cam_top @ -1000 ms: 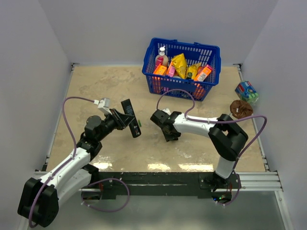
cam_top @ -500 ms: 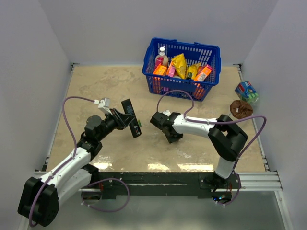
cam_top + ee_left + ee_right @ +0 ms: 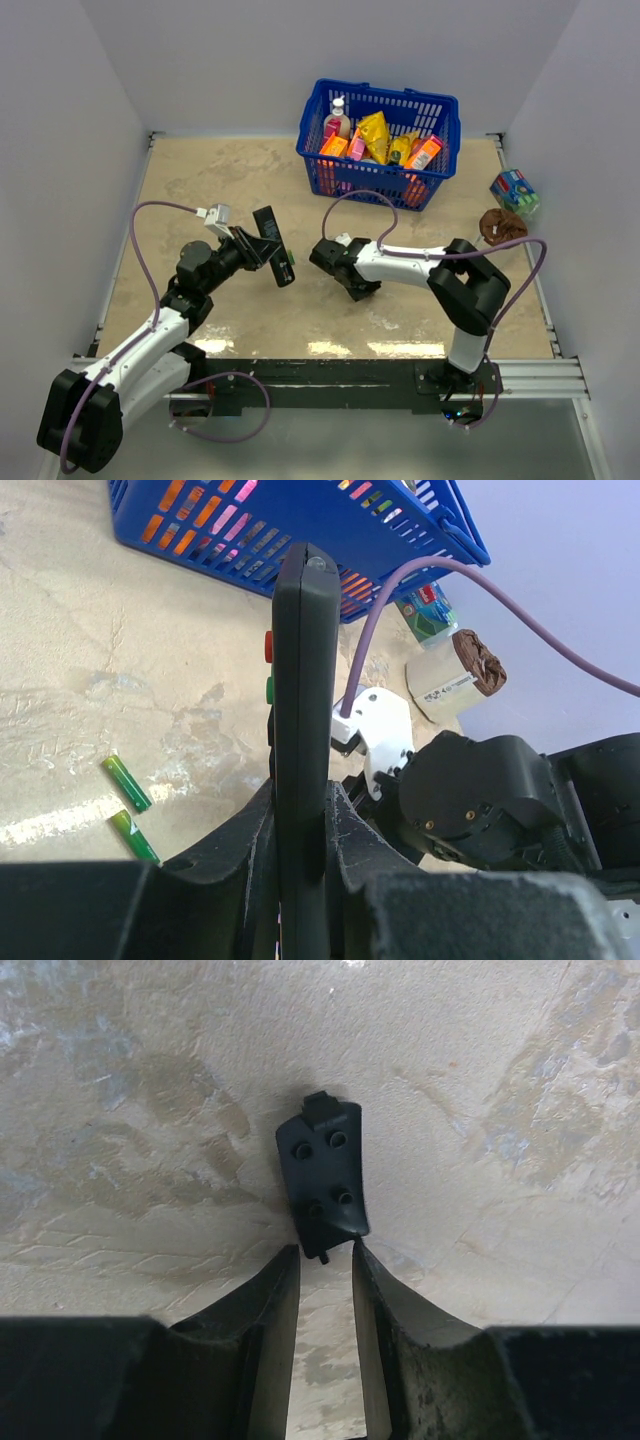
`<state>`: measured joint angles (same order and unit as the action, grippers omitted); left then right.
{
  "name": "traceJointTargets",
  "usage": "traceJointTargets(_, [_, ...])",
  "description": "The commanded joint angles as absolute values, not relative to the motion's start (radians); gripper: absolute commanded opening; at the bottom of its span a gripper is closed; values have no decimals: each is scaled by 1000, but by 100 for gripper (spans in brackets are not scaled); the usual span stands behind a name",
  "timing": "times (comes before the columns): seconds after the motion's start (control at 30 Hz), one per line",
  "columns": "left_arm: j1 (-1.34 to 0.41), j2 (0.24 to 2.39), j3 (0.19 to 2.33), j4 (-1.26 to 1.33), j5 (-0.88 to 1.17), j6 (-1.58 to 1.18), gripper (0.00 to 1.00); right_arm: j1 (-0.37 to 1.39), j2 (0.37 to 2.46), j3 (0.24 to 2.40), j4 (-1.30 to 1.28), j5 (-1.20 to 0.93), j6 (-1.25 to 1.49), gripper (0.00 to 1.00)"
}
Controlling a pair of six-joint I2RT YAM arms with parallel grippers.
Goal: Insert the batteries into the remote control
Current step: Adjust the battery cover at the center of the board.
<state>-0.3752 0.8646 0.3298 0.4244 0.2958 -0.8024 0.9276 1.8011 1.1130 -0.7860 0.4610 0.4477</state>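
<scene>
Holding the slim black rectangular plastic remote control [image 3: 305,680] above the mottled beige surface [image 3: 90,670]: my left gripper [image 3: 300,805] is clenched around its middle, one finger on each broad face. From above, its long axis runs near-to-far, the far end leaning slightly left. In the left wrist view the bar is edge-on, its red and green buttons facing left, toward the two slim green cylindrical batteries [image 3: 127,783]. Both batteries lie loose on the surface, just beside each other and roughly parallel, well apart from the remote control. My right gripper [image 3: 326,1260], low over the surface, has its jaws narrowly parted. The near end of a small black plastic cover plate [image 3: 325,1175] sits at the fingertips; I cannot tell whether it is pinched or merely touched. Progress, as I judge it: the plate looks like the battery door, already off. No battery is picked up or seated, so both insertions and the closing remain.
</scene>
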Motion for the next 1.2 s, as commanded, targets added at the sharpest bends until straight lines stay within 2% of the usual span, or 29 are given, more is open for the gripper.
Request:
traceJointTargets(0.0, [-370,853,333,486,310,-818,0,951,1824,1152,-795,525,439,30])
traceJointTargets(0.2, [-370,848,331,485,310,-819,0,971,1855,1164,-815,566,439,22])
traceJointTargets(0.57, [-370,848,333,486,310,-825,0,1006,1821,1221,-839,624,425,0])
traceJointTargets(0.8, [-370,838,333,482,307,-825,0,1006,1677,1215,-715,505,399,0])
traceJointTargets(0.9, [-370,831,334,482,305,-827,0,999,1581,1158,-591,381,391,0])
traceJointTargets(1.17, [-370,790,330,483,288,-830,0,887,1373,864,52,-86,501,0])
